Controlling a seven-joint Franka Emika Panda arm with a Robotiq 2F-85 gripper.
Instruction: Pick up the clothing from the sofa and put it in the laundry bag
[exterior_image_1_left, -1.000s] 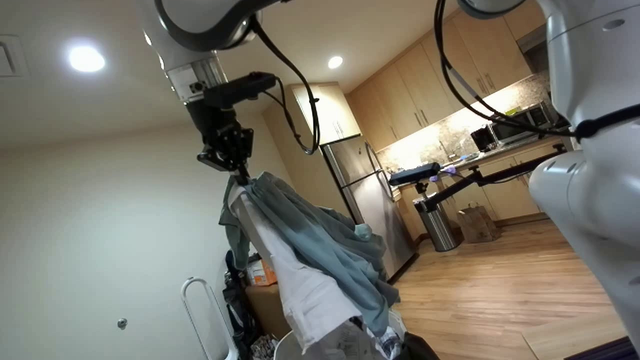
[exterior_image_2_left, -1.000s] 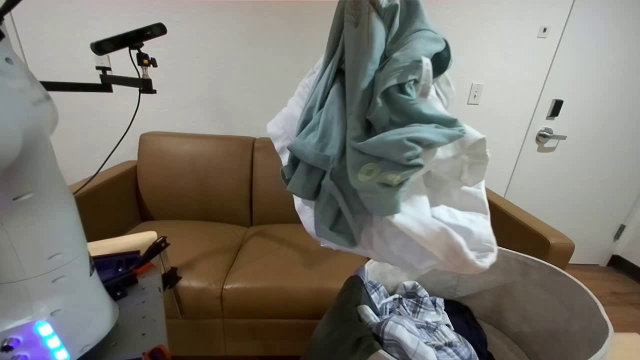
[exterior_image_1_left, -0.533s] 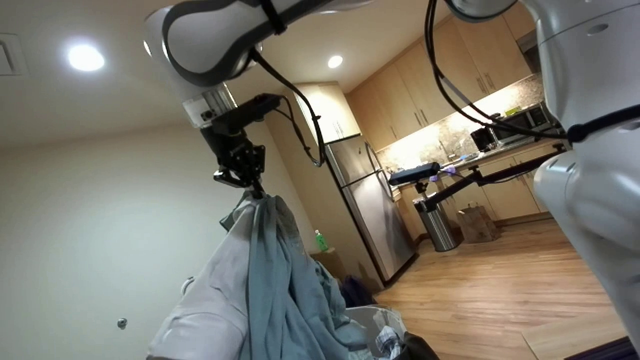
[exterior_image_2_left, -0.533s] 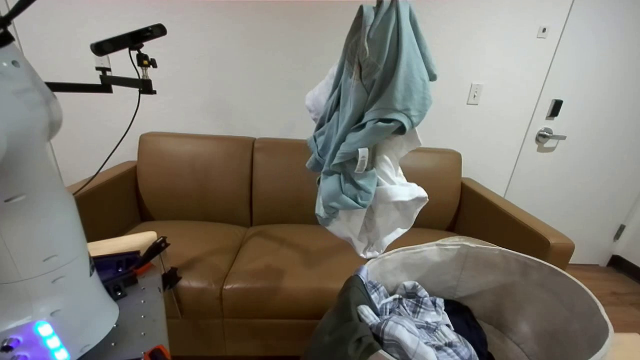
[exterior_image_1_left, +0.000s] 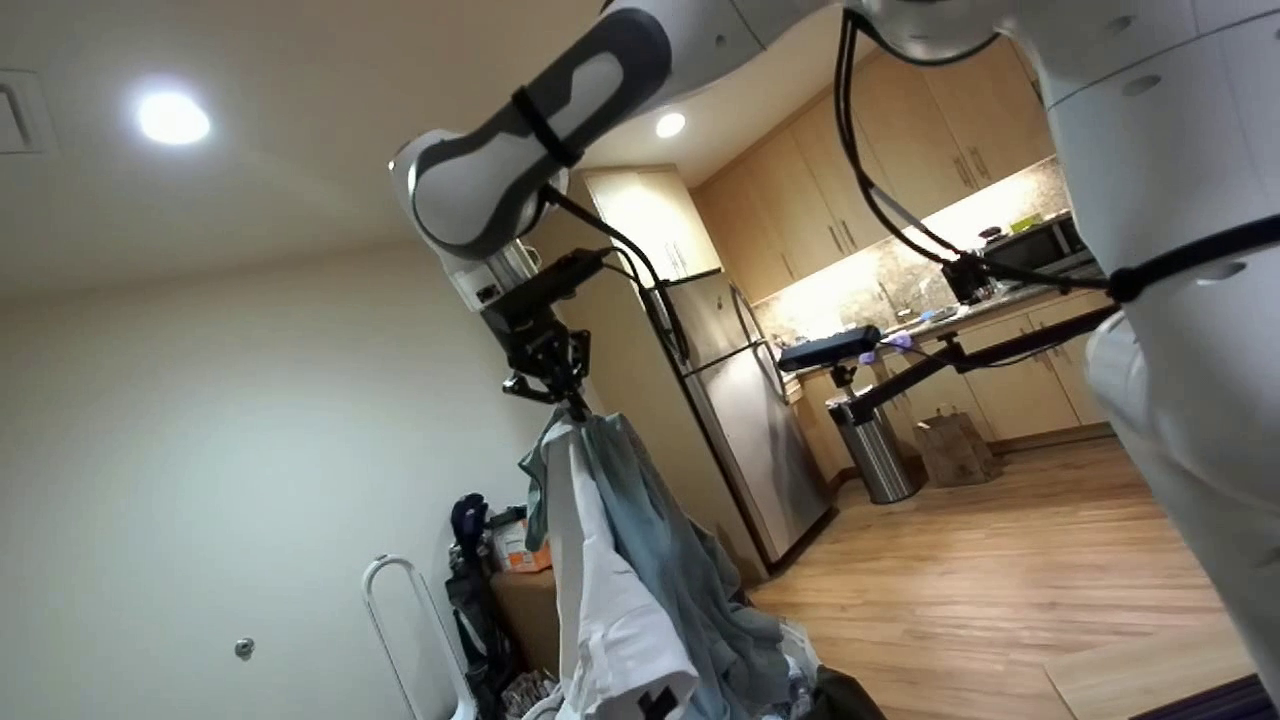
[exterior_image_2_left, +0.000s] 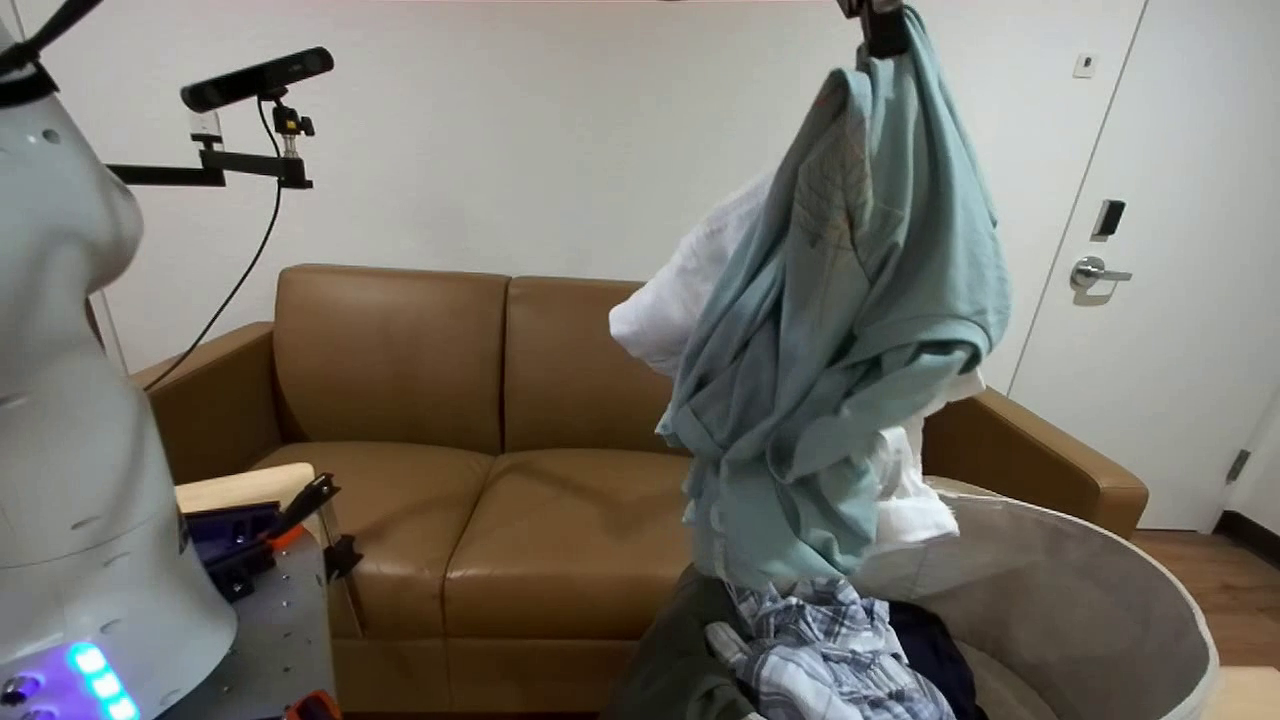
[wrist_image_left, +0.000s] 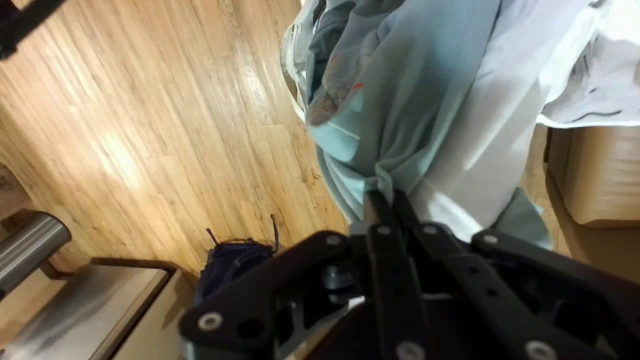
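Exterior view, gripper (exterior_image_2_left: 886, 38) pinching clothing (exterior_image_2_left: 850, 330), rim of laundry bag (exterior_image_2_left: 1060, 590) partly hidden behind, mouth gaping rightward

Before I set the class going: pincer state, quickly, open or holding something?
Pincer: closed, holding the blue-green and white clothing near its top.

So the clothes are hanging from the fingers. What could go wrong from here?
The fingers pinch just a bunched end of the clothes, so the long hang below might pull them loose early. In an exterior view they hide part of the edge of the laundry bag, near where dark green cloth seems to hang over it; released here, some could land outside. The white part sticks out sideways and might flop over the edge.
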